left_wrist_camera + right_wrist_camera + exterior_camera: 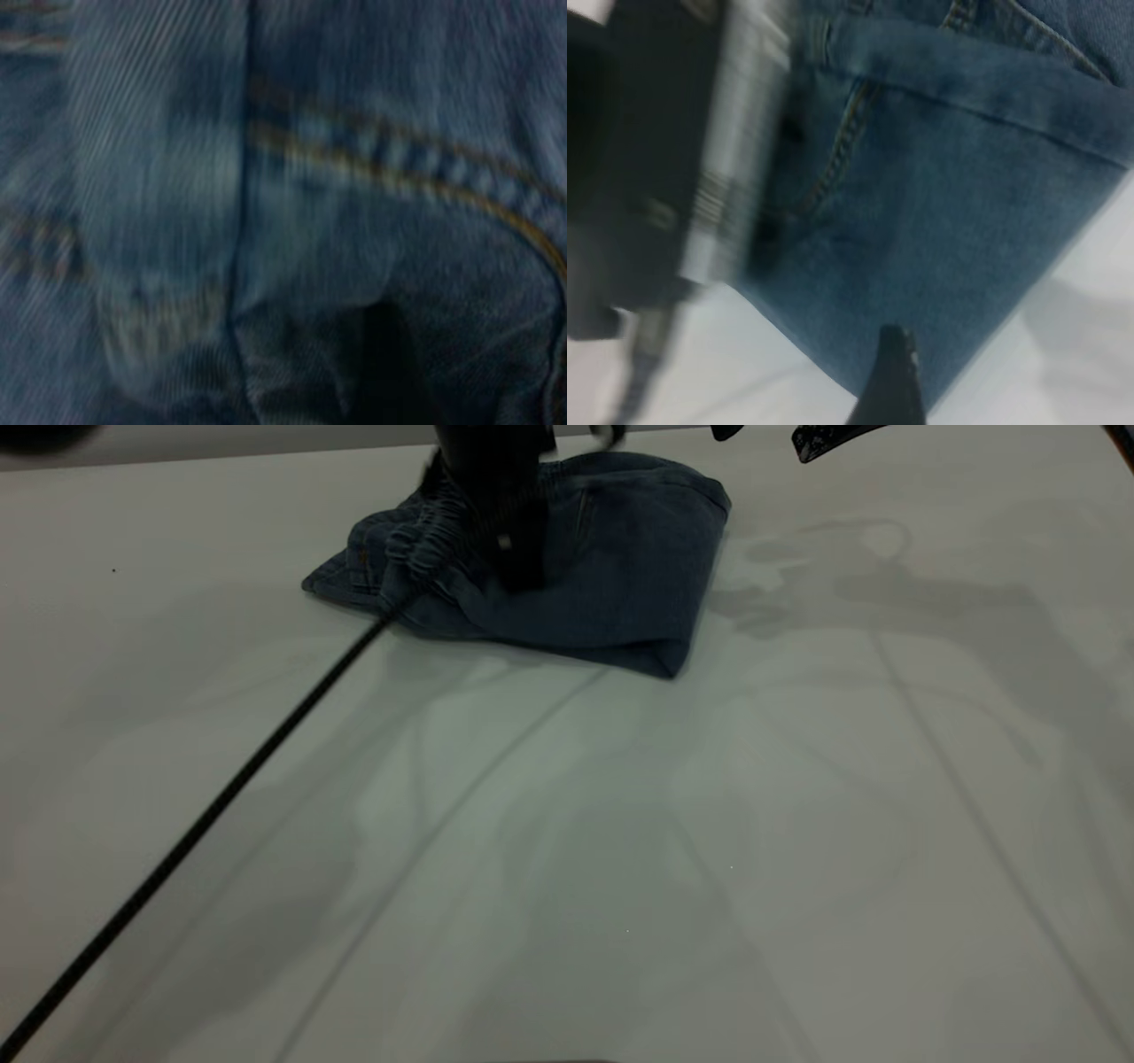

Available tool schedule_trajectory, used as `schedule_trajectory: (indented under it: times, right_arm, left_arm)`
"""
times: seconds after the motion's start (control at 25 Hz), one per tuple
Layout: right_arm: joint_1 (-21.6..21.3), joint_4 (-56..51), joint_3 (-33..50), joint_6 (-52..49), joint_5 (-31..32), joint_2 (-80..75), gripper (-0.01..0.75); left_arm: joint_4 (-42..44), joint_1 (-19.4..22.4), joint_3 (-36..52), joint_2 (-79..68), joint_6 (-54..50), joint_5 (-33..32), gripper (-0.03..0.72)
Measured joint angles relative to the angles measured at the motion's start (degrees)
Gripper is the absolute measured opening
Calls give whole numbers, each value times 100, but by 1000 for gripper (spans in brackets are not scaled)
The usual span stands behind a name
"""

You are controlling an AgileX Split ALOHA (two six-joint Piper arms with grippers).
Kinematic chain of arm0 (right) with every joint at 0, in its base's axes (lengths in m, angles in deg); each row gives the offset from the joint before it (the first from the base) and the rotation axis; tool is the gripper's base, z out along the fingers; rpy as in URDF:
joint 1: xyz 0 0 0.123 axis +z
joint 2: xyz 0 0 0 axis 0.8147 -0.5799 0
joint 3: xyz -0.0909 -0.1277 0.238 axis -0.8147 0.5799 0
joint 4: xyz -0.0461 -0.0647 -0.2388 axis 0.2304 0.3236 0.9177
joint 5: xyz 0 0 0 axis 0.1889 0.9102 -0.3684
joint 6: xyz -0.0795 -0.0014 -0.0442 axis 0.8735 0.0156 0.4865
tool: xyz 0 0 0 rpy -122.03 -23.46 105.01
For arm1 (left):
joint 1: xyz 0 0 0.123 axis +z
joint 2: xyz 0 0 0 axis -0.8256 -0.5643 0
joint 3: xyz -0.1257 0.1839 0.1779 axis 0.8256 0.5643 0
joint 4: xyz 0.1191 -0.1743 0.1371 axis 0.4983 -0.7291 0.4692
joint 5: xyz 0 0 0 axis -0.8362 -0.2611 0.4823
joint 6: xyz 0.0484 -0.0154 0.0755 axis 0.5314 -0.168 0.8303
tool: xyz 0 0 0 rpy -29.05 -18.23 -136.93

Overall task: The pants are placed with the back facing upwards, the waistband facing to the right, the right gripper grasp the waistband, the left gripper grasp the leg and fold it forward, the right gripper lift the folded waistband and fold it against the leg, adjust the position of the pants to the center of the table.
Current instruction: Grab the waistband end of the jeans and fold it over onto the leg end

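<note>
Pants (611, 576): folded denim bundle, dark blue, tan stitching, gathered waistband (416, 549) turned left, lying at the table's (620, 868) far edge, well off centre. Left gripper (518, 571): planted straight down on the bundle's middle, the nearer arm; finger state cannot be told. Its cable (204, 824) trails across the table. Right gripper (824, 438): raised beyond the bundle's right, apart from it; fingers mostly open. Likely remaining: fold and flatten the bundle further.

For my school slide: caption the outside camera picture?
Left gripper presses on folded pants on the table.
</note>
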Motion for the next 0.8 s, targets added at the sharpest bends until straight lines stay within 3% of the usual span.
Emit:
schedule_trajectory:
  times: [0.2, 0.52, 0.8]
  right_arm:
    - [-108, 21, 0, 0, 42, 7, 559]
    - [-293, 26, 0, 0, 132, 8, 559]
    - [-344, 33, 0, 0, 193, 226, 559]
  left_arm:
    - [93, -81, -52, -139, -836, 51, 427]
    - [107, -329, -403, -250, -4248, 142, 427]
    - [233, -351, -1435, -356, -4644, -12, 427]
